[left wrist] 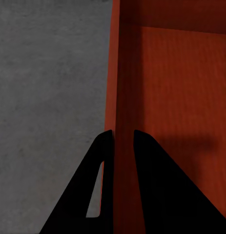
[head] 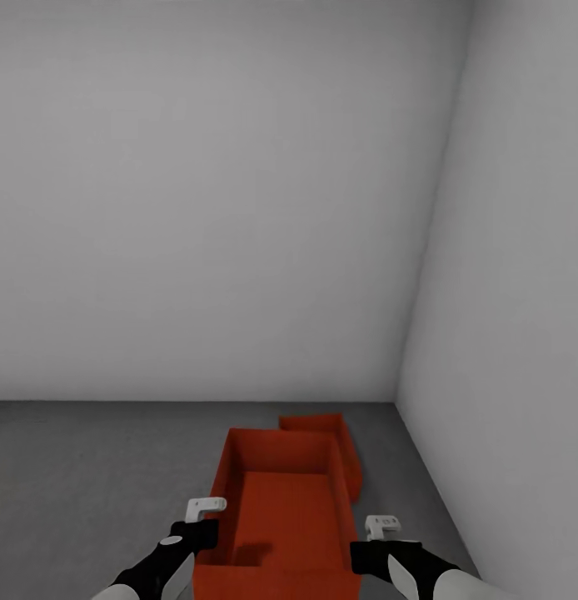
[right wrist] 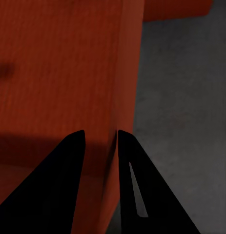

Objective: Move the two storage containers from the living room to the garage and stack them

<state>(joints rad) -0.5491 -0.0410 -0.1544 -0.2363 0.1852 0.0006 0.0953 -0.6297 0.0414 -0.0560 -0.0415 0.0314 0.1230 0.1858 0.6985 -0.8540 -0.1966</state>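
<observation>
A: How much room is there around the bins?
B: Little on the right. The pale grey right wall [head: 505, 292] meets the plain grey back wall [head: 222, 200] in a corner just beyond them, while the dark grey speckled concrete-like floor [head: 81, 475] lies open to the left.

A: Where are the containers?
B: The nearer orange-red ribbed plastic storage container [head: 281, 508] is held between the two arms, open side up, its near rim at the bottom of the head view. The second, alike orange-red container [head: 326, 429] sits on the floor just behind it toward the corner, partly hidden; I cannot tell whether they touch.

A: Which way does the held one point?
B: Its long axis runs away from the robot toward the back wall.

A: And the jaws?
B: The left gripper [left wrist: 123, 134] pinches the bin's left side wall, one finger outside, one inside. The right gripper [right wrist: 101, 132] clamps the right side wall likewise.
</observation>
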